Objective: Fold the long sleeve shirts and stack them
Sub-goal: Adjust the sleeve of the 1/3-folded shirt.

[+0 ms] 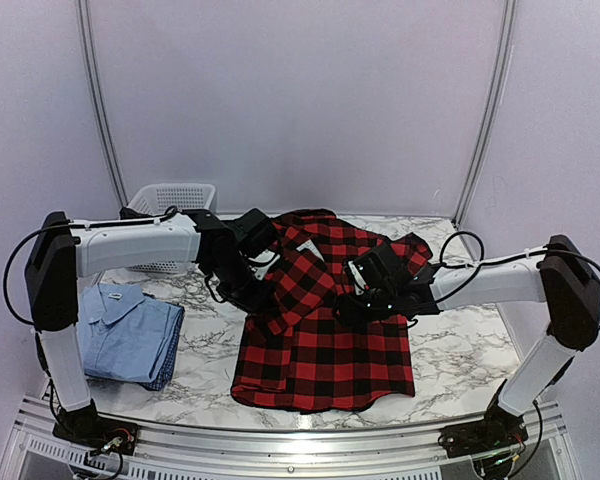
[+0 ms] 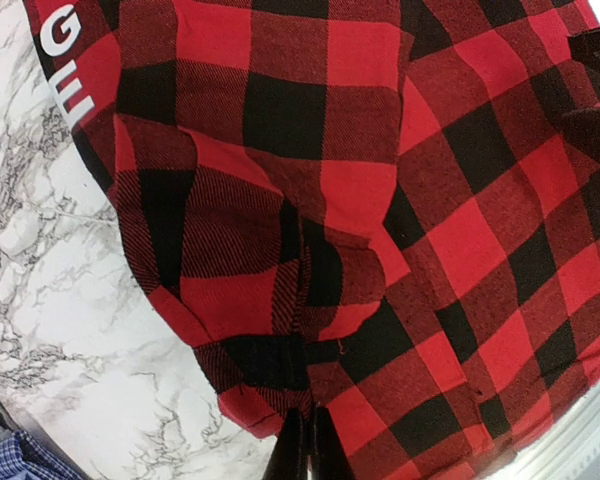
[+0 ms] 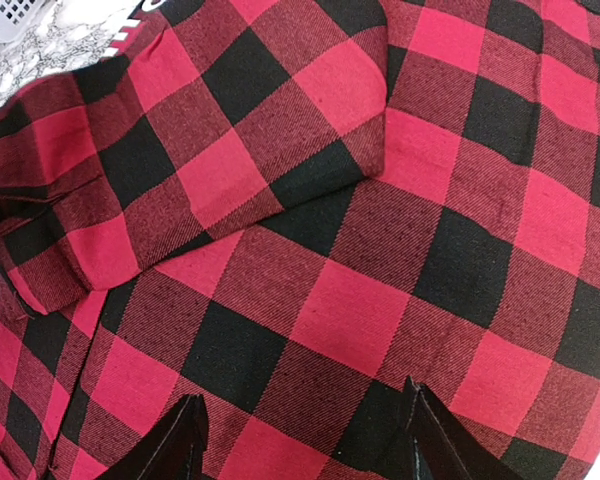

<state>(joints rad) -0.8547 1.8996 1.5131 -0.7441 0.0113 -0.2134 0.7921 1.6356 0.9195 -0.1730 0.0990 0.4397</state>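
Already done: light blue shirt point(image 1: 130, 335) folded, lower left.
Pending: flannel shirt point(image 1: 325, 340) part-folded at centre, unstacked.
Left gripper point(image 2: 302, 428): clamped on flannel shirt.
Right gripper point(image 3: 302, 395): fingers apart.

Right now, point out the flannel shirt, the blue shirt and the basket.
flannel shirt point(image 1: 325, 352): top view, lower body panel.
blue shirt point(image 1: 130, 335): top view, folded front.
basket point(image 1: 175, 198): top view, near mesh wall.
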